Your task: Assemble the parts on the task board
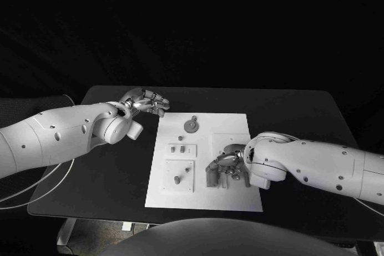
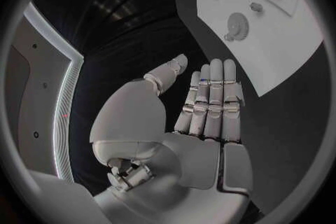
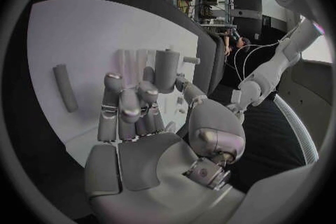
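1. The right hand is low over the board, at its near right part. In the right wrist view its fingers are bent inward and a grey cylinder stands between the thumb and the fingertips; it looks pinched there, though I cannot see the contact plainly
2. Beside that hand, in the same view, a loose grey rod lies flat on the white board, apart from the fingers
3. The left hand is off the board, above the black table near the board's far left corner. In the left wrist view its fingers are straight and side by side with the thumb set apart, and it holds nothing
4. The board is a white plate in the middle of the table. On it, in the head view, a round grey disc with a small tab lies near the far edge; the left wrist view shows the same disc
5. Nearer the middle a small peg stands on the board, and below it two small blocks sit in a raised rectangular plate
6. A second, larger raised plate at the near left carries a short upright post
7. The table is black, and the room behind it is dark
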`<action>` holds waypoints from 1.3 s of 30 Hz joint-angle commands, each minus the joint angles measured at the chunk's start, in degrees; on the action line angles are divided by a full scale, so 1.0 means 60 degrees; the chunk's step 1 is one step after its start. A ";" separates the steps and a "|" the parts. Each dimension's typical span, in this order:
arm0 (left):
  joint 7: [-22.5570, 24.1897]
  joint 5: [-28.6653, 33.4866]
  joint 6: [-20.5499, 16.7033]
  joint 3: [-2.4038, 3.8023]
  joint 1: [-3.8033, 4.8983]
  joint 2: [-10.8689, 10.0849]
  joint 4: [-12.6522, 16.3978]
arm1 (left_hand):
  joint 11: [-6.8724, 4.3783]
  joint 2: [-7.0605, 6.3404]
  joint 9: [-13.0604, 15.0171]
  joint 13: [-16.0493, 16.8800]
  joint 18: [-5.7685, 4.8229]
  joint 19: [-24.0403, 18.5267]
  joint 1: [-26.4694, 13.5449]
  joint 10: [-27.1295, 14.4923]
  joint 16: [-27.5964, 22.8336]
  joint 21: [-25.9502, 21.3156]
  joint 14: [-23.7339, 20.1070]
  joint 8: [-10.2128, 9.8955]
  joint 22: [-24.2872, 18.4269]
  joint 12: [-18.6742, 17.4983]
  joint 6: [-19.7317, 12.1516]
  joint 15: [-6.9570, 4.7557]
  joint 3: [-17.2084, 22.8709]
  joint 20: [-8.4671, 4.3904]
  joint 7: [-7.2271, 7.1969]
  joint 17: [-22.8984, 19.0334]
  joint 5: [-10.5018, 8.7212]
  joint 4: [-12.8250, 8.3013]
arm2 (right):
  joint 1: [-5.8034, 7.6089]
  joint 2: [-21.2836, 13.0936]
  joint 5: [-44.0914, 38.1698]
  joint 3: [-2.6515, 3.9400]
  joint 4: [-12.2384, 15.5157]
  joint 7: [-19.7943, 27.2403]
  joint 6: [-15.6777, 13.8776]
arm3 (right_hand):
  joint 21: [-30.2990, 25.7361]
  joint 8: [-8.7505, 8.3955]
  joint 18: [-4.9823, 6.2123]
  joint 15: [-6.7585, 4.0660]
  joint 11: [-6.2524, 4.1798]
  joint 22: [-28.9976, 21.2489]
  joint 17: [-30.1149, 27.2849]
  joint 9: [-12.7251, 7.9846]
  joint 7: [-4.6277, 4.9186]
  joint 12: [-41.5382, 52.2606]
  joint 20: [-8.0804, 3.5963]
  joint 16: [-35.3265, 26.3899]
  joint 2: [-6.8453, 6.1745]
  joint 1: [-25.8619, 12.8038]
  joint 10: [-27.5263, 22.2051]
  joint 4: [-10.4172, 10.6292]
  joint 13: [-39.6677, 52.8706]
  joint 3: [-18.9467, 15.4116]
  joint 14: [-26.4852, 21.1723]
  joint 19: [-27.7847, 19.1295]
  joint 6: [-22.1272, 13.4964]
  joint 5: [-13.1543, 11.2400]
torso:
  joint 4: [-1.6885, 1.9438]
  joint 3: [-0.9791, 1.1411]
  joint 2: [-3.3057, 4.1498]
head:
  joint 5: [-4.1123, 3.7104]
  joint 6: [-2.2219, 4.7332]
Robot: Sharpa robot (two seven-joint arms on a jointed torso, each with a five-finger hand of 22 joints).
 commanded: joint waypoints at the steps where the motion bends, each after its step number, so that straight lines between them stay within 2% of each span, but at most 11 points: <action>1: 0.0050 0.0039 0.0124 0.0005 0.0011 0.0005 0.0026 | 0.0028 0.0026 -0.0015 -0.0013 0.0172 -0.0005 -0.0110 0.0038 -0.0053 -0.0066 0.0041 0.0053 0.0011 -0.0021 -0.0089 0.0044 0.0010 0.0012 0.0005 0.0011 0.0055 0.0056 | -0.0039 0.0019 -0.0149 -0.0021 -0.0001 -0.0093 0.0309 | 0.0046 -0.0081 0.0064 0.0008 0.0026 0.0169 -0.0034 0.0011 0.0046 0.0031 -0.0059 -0.0033 -0.0166 -0.0025 -0.0070 0.0063 -0.0015 0.0009 -0.0089 0.0017 -0.0055 -0.0138 | 0.0002 -0.0002 0.0000 | -0.0001 0.0000; 8: 0.0047 0.0038 0.0110 0.0005 0.0011 -0.0036 0.0028 | 0.0029 0.0027 -0.0016 -0.0014 0.0172 -0.0007 -0.0113 0.0037 -0.0061 -0.0069 0.0040 0.0054 0.0013 -0.0021 -0.0090 0.0045 0.0009 0.0013 0.0005 0.0018 0.0055 0.0060 | -0.0039 -0.0004 -0.0261 -0.0021 -0.0020 -0.0107 0.0330 | 0.0036 -0.0106 0.0064 0.0023 0.0045 0.0168 -0.0078 0.0019 0.0067 0.0026 -0.0057 -0.0048 -0.0378 -0.0046 -0.0124 0.0085 -0.0017 0.0050 -0.0153 -0.0012 -0.0118 -0.0277 | 0.0001 -0.0001 0.0000 | 0.0001 0.0000; 19: 0.0044 0.0038 0.0111 0.0005 0.0011 -0.0033 0.0036 | 0.0030 0.0023 -0.0019 -0.0016 0.0172 -0.0011 -0.0115 0.0034 -0.0073 -0.0074 0.0039 0.0054 0.0016 -0.0022 -0.0092 0.0046 0.0007 0.0014 0.0006 0.0033 0.0054 0.0064 | -0.0040 -0.0010 -0.0450 -0.0021 -0.0034 -0.0103 0.0322 | 0.0034 -0.0117 0.0064 0.0031 0.0056 0.0168 -0.0077 0.0028 0.0079 0.0032 -0.0059 -0.0055 -0.0479 0.0007 -0.0152 0.0061 -0.0017 0.0103 -0.0172 -0.0022 -0.0156 -0.0343 | -0.0004 0.0003 0.0001 | -0.0005 0.0000; 26: 0.0043 0.0038 0.0110 0.0005 0.0011 -0.0035 0.0041 | 0.0030 0.0022 -0.0020 -0.0017 0.0173 -0.0012 -0.0114 0.0033 -0.0079 -0.0076 0.0039 0.0055 0.0018 -0.0022 -0.0092 0.0047 0.0007 0.0015 0.0006 0.0040 0.0054 0.0065 | -0.0040 -0.0003 -0.0759 -0.0021 -0.0007 -0.0100 0.0246 | 0.0029 -0.0123 0.0064 0.0041 0.0067 0.0163 -0.0077 0.0040 0.0090 0.0040 -0.0050 -0.0062 -0.0656 -0.0010 -0.0177 0.0081 -0.0018 0.0119 -0.0188 -0.0028 -0.0180 -0.0422 | 0.0000 0.0004 -0.0001 | 0.0000 0.0000; 27: 0.0043 0.0038 0.0109 0.0005 0.0011 -0.0035 0.0041 | 0.0030 0.0021 -0.0020 -0.0017 0.0173 -0.0012 -0.0114 0.0033 -0.0080 -0.0076 0.0039 0.0055 0.0019 -0.0022 -0.0092 0.0047 0.0006 0.0015 0.0006 0.0041 0.0054 0.0065 | -0.0040 -0.0001 -0.0759 -0.0021 -0.0004 -0.0096 0.0249 | 0.0025 -0.0125 0.0064 0.0043 0.0069 0.0160 -0.0076 0.0044 0.0090 0.0042 -0.0049 -0.0063 -0.0708 -0.0029 -0.0183 0.0121 -0.0019 0.0136 -0.0191 -0.0028 -0.0188 -0.0493 | -0.0001 0.0003 -0.0001 | 0.0001 0.0000; 29: 0.0042 0.0038 0.0109 0.0005 0.0011 -0.0036 0.0040 | 0.0030 0.0021 -0.0020 -0.0017 0.0173 -0.0013 -0.0114 0.0033 -0.0082 -0.0077 0.0039 0.0055 0.0019 -0.0022 -0.0092 0.0047 0.0006 0.0015 0.0006 0.0043 0.0054 0.0066 | -0.0041 0.0006 -0.0793 -0.0021 0.0007 -0.0081 0.0235 | 0.0017 -0.0126 0.0064 0.0043 0.0069 0.0156 -0.0075 0.0059 0.0092 0.0050 -0.0057 -0.0063 -0.0798 -0.0034 -0.0200 0.0207 -0.0023 0.0199 -0.0198 -0.0031 -0.0205 -0.0941 | -0.0003 0.0001 -0.0001 | 0.0007 0.0000; 39: 0.0032 0.0038 0.0118 0.0005 0.0011 -0.0040 0.0040 | 0.0031 0.0021 -0.0022 -0.0018 0.0173 -0.0014 -0.0117 0.0032 -0.0091 -0.0080 0.0039 0.0056 0.0022 -0.0022 -0.0093 0.0048 0.0004 0.0017 0.0006 0.0054 0.0053 0.0070 | -0.0043 -0.0006 -0.0852 -0.0021 0.0020 0.0006 0.0034 | -0.0004 -0.0148 0.0064 0.0047 0.0081 0.0152 -0.0072 0.0098 0.0106 0.0078 -0.0082 -0.0066 -0.1217 -0.0044 -0.0235 0.0630 -0.0040 0.0474 -0.0217 -0.0035 -0.0282 -0.1685 | 0.0002 -0.0002 -0.0001 | 0.0014 0.0000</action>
